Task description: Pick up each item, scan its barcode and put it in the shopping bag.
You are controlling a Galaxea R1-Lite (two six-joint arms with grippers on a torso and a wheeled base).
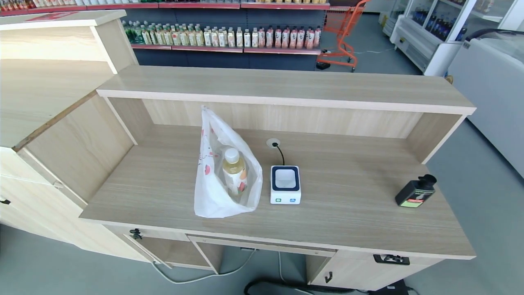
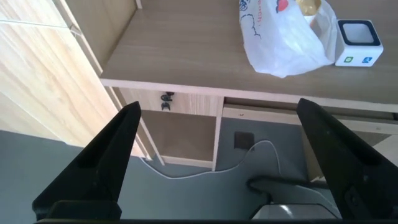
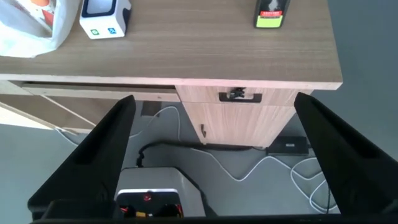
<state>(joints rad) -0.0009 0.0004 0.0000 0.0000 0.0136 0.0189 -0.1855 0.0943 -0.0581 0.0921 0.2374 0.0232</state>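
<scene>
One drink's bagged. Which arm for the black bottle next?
Right, most likely. The black bottle sits at the right end of the counter, beyond the scanner from the bag. The open right gripper hangs below that end; the left gripper hangs below the bag's end.

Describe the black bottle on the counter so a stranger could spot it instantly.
On the wooden counter, look right of the white scanner, near the right end. The black bottle stands there alone, upright, the only dark item, with a green and red label.
</scene>
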